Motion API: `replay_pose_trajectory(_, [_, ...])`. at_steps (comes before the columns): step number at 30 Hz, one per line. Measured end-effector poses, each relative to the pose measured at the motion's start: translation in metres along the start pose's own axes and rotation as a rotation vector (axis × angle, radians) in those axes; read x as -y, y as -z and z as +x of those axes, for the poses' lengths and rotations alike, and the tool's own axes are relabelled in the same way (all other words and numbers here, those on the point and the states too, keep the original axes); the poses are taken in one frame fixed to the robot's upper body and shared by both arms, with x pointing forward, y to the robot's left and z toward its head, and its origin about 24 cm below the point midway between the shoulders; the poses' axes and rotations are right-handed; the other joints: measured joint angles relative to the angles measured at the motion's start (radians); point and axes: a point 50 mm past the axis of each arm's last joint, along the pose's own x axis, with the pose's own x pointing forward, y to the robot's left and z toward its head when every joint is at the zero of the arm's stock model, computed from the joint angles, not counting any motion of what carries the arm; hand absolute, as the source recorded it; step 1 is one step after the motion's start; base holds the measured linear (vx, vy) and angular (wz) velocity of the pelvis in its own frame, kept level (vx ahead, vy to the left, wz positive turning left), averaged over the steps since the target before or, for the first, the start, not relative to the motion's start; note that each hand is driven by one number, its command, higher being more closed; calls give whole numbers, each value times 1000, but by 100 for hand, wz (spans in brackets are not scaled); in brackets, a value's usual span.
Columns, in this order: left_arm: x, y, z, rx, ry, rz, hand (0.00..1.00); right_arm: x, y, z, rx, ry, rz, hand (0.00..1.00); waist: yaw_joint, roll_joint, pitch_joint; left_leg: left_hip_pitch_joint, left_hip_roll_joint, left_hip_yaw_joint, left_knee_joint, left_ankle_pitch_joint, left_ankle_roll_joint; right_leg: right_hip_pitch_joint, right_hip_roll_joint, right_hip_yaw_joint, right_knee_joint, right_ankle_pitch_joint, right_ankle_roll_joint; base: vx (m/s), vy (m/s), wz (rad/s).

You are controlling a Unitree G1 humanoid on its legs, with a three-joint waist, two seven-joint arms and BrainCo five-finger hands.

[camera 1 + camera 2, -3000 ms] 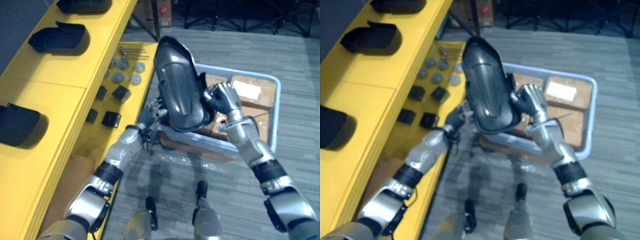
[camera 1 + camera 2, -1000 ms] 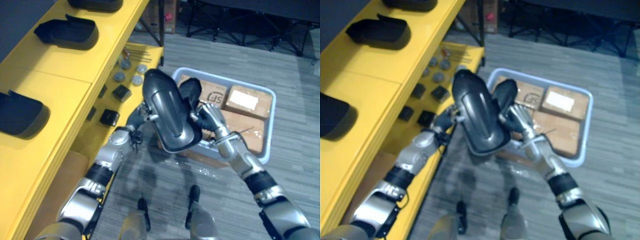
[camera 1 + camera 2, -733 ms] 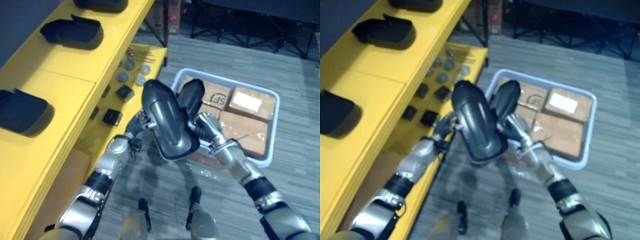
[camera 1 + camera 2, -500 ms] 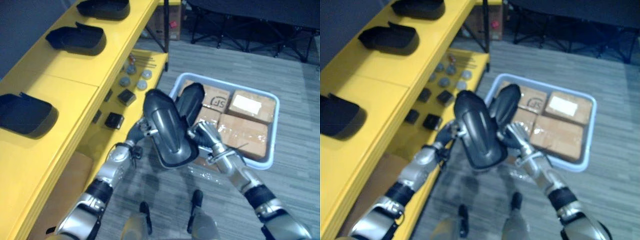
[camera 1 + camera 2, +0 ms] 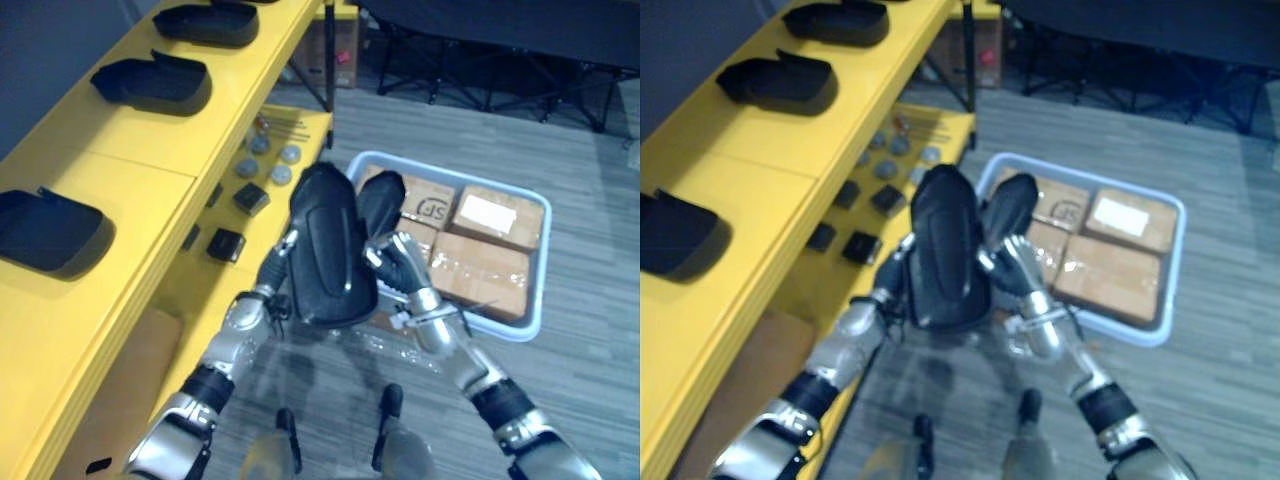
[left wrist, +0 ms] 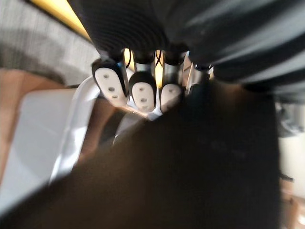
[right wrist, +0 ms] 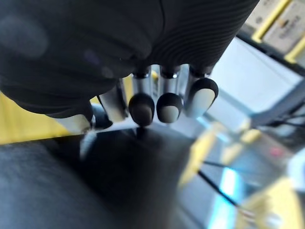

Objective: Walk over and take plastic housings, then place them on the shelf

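Two hands hold one big thing between them. The left hand (image 5: 281, 262) curls its fingers on one long edge of a dark grey shiny plastic housing (image 5: 328, 250), and the right hand (image 5: 398, 265) curls round the other edge. The housing is up in the air above the grey floor, standing nearly upright, just beside the long yellow shelf (image 5: 130, 150) but not on it.

A little farther off sits a pale blue plastic tub (image 5: 546, 245) on the floor. It has brown cardboard boxes (image 5: 492, 268) in it, and one more dark housing (image 5: 381, 200) leans there, right behind the one being held.

On the low board of the shelf lie small black blocks (image 5: 225, 243) and round grey metal pieces (image 5: 270, 160). On the top board lie four black plastic housings (image 5: 55, 232) in a row (so some of the job looks done).

I think the taking part is finished for this housing. What is left is to turn to the shelf, set it down in a bare spot, then fetch the one in the tub.
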Motion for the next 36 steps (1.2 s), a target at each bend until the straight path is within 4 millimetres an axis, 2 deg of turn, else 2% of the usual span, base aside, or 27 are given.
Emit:
replay_pose_trajectory(6, [1,-1,1,-4,15,-50,100,-3,-2,-1,3,20,13,100,-5,-3,-4,27,1,21,-2,0,0,10,-2,18,0,-4,-7,-36,1,-11])
replay_pose_trajectory(9, [3,-8,5,-3,28,-50,100,-1,-7,1,13,51,45,100,-24,-3,-4,26,5,21,-6,3,-3,9,-2,19,-1,-7,-9,-36,-16,0])
replay_pose_trajectory(14, [8,-18,12,-9,37,-48,100,4,-16,7,57,85,76,100,-31,-3,-4,27,6,33,-14,5,-6,-4,-4,26,0,-5,-11,12,3,-6])
replay_pose_trajectory(16, [9,-20,13,-6,35,-40,100,5,-17,8,64,87,76,100,-31,-3,-4,27,7,42,-15,5,-6,-11,-4,34,0,1,-4,39,7,-11])
replay_pose_trajectory(20, [10,-24,15,2,13,-29,100,6,-16,9,63,92,72,100,-52,-3,-4,29,0,45,-27,5,-6,-15,-7,36,0,5,0,45,7,0])
replay_pose_trajectory(26, [13,-37,20,40,-33,-20,100,9,-10,10,22,132,49,100,-51,-3,-4,29,-2,45,-28,5,-5,-15,-9,37,0,5,1,6,3,0])
replay_pose_trajectory(27, [12,-39,21,47,-39,-27,100,9,-9,10,15,138,46,0,-51,-3,-4,29,-2,45,-28,5,-5,-15,-9,37,0,5,1,0,0,0])
replay_pose_trajectory(31, [6,-53,21,107,-99,-1,100,8,4,7,-57,145,-2,0,-51,-3,-2,29,-2,45,-26,6,-4,-15,-14,37,0,4,0,0,0,0])
replay_pose_trajectory(36, [1,-69,23,178,-198,130,100,8,21,6,-159,137,-60,0,-47,-3,6,28,-2,44,-24,6,-4,-14,-15,35,0,-3,-7,0,0,0])
